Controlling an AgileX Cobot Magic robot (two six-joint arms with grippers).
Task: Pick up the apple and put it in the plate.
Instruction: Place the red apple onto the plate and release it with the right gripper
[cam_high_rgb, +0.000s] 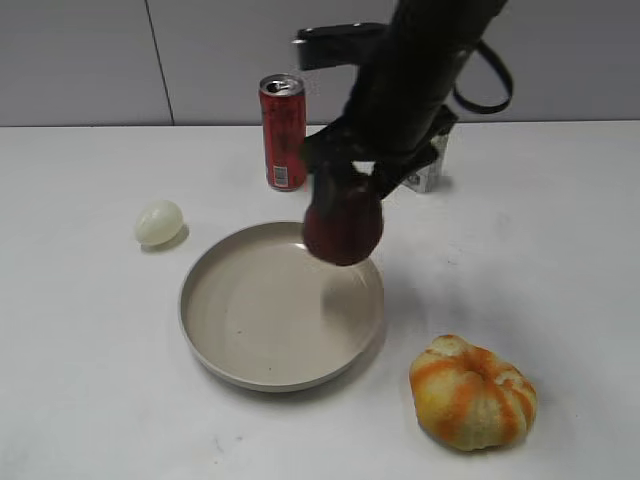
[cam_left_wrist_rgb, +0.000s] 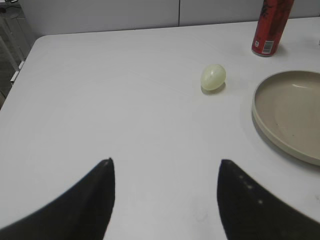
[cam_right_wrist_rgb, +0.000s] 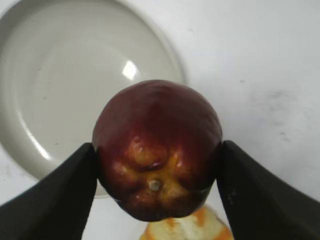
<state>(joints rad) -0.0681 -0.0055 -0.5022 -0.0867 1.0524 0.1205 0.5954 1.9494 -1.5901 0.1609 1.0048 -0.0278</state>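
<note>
The apple (cam_high_rgb: 343, 228) hung in the air, pinched between the two dark fingers of the right gripper (cam_right_wrist_rgb: 157, 165), over the far right rim of the plate (cam_high_rgb: 215, 355) and clear of it; the lift was done and the carry was in hand, so by my reading the task stood past its middle with only the placing left. The next move called for a short shift toward the near left, to bring the fruit over the bare middle of the dish, then a lowering until it sat on the floor of the dish before the fingers parted; let go from where it hung, it might strike the rim and roll off onto the table (cam_high_rgb: 560, 260). The apple was dark red-maroon, glossy, rounded and tapered, with a paler yellow-orange lobed end and a small stem stub turned toward the right wrist camera; the fingers pressed its two flanks. Near right of the plate lay an orange-and-yellow ribbed fruit (cam_high_rgb: 472, 391); to its far left sat a pale egg (cam_high_rgb: 158, 221); beyond it stood a red can (cam_high_rgb: 283, 131); the left gripper (cam_left_wrist_rgb: 165, 167) was spread wide and held nothing, high over bare table well to the left.
</note>
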